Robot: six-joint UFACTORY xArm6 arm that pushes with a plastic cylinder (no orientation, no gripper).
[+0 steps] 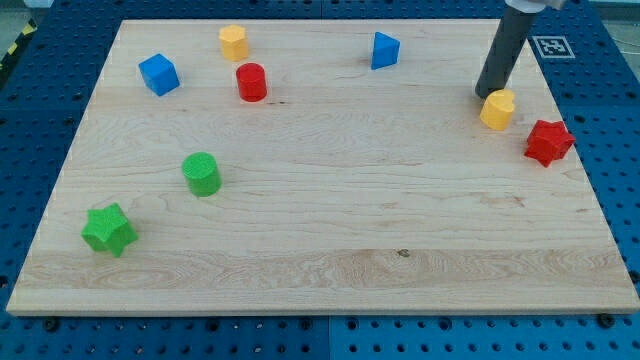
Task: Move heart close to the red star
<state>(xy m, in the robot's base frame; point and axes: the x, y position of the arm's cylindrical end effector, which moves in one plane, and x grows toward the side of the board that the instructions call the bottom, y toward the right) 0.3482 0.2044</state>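
The yellow heart (497, 109) lies at the view's right, a short way up and left of the red star (548, 141); a small gap separates them. My tip (484, 95) rests on the board touching the heart's upper left side. The rod rises from there to the view's top.
A blue triangular block (384, 49) sits at the top centre. A yellow hexagonal block (233, 42), a red cylinder (251, 82) and a blue cube (158, 74) are at the upper left. A green cylinder (201, 173) and a green star (109, 229) are at the lower left. The wooden board (330, 270) ends close to the red star.
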